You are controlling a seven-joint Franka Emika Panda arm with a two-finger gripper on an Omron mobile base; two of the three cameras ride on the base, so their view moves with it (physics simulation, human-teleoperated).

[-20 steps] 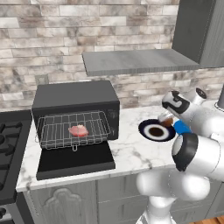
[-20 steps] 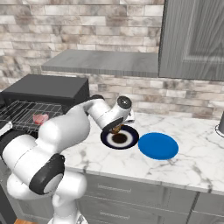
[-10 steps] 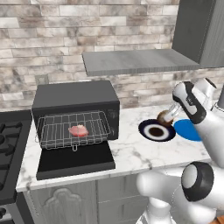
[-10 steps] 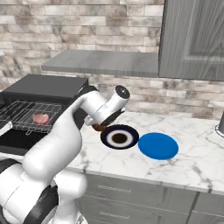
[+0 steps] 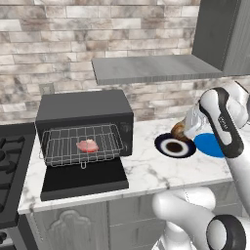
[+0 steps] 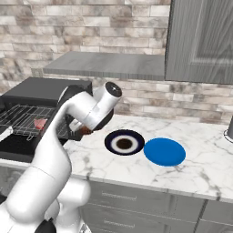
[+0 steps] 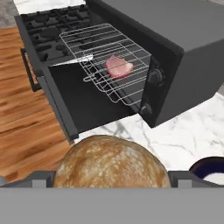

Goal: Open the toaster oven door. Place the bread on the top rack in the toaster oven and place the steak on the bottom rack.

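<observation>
The round golden-brown bread [image 7: 111,162] sits clamped in my gripper [image 5: 181,131], above the marble counter [image 5: 146,166] just beside the dark round plate [image 5: 175,145]. The boxy black toaster oven [image 5: 85,114], door down, steak [image 5: 87,145] on its rack, lies well off to my left.

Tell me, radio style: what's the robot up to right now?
Gripper shut on the bread, carried above the counter. Toaster oven door down; steak on the pulled-out rack. Nothing between bread and oven; dark plate alongside.
</observation>
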